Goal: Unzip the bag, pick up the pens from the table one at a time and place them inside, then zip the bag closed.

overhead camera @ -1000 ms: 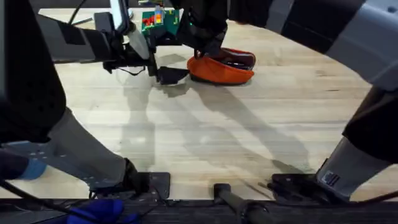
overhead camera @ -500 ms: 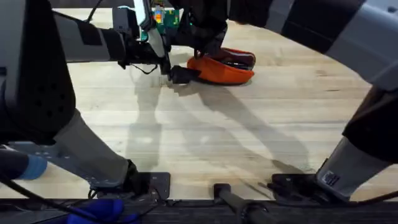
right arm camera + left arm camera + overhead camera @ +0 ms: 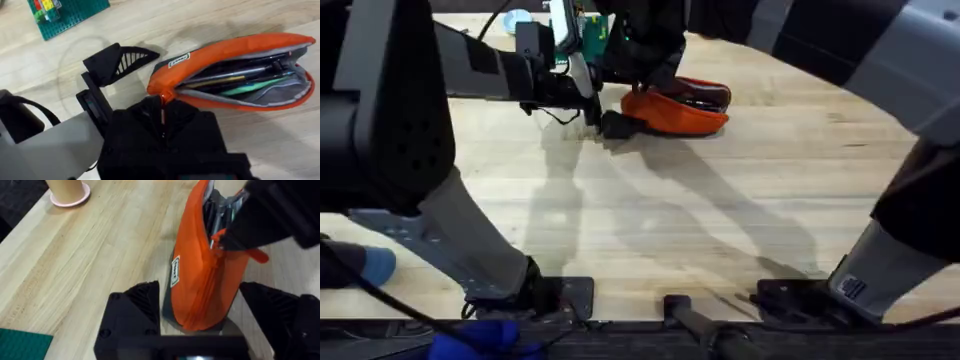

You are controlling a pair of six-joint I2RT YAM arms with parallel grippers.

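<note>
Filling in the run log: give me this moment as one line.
stage: zipping closed | bag: open, pens inside | left end effector: open, straddling bag end | right end effector: shut on zipper pull

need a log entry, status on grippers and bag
Left gripper open, straddling bag end. Right gripper shut on zipper pull. Bag open, pens inside. Nothing blocking.

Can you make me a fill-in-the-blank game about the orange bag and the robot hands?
1. The bag on the table is orange and its zipper is mostly ____.
2. The pens lie ____ the bag.
3. The left gripper has its fingers open, one on each ____ of the bag's end.
4. The right gripper pinches the zipper's small ____ tab.

Missing words: open; inside; side; pull
</note>
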